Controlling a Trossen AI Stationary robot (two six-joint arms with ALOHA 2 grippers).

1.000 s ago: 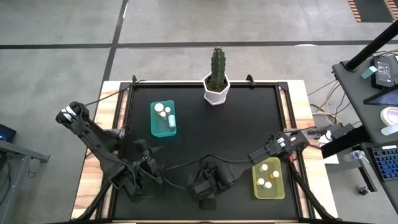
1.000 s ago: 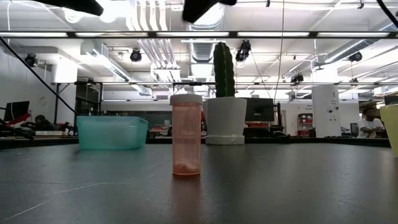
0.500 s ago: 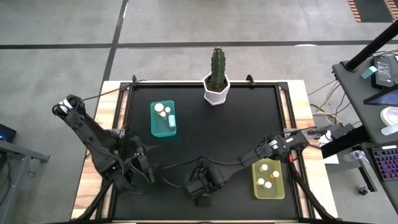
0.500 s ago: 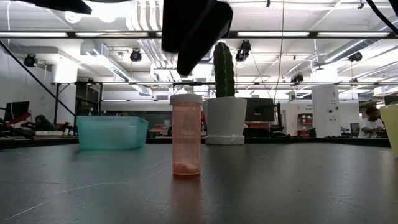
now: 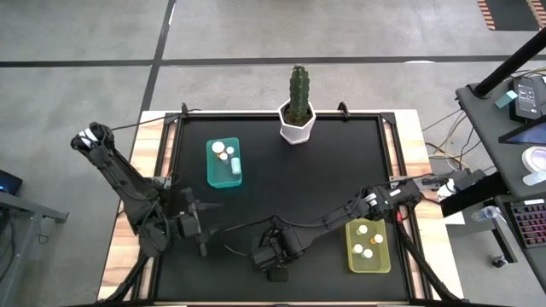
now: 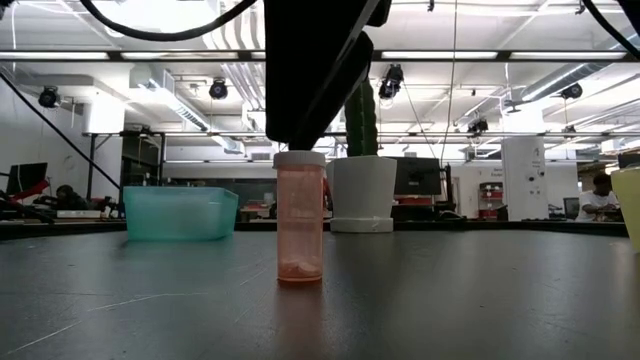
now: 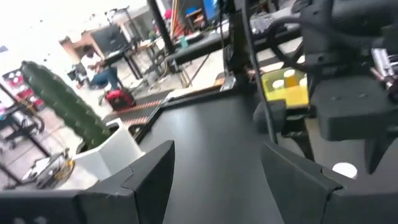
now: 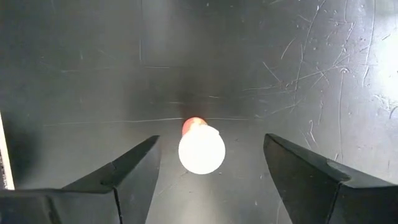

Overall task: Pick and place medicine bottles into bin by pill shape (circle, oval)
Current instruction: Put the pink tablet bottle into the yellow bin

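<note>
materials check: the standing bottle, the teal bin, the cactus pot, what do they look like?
Bottle: translucent orange plastic body, since light passes through and something pale shows at its bottom; opaque white cap, likely plastic.
Teal bin: thin, slightly see-through plastic with a frosted look.
Cactus pot: opaque white, smooth and matte; ceramic or plastic, the look leaves it open.

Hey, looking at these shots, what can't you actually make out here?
- Pill shape in the orange bottle: low view, pills too small.
- That bottle, high view: hidden under the right gripper.
- Bottles in the teal bin: low view, wall hides them.
- Yellow bin: low view, cut by the edge.
</note>
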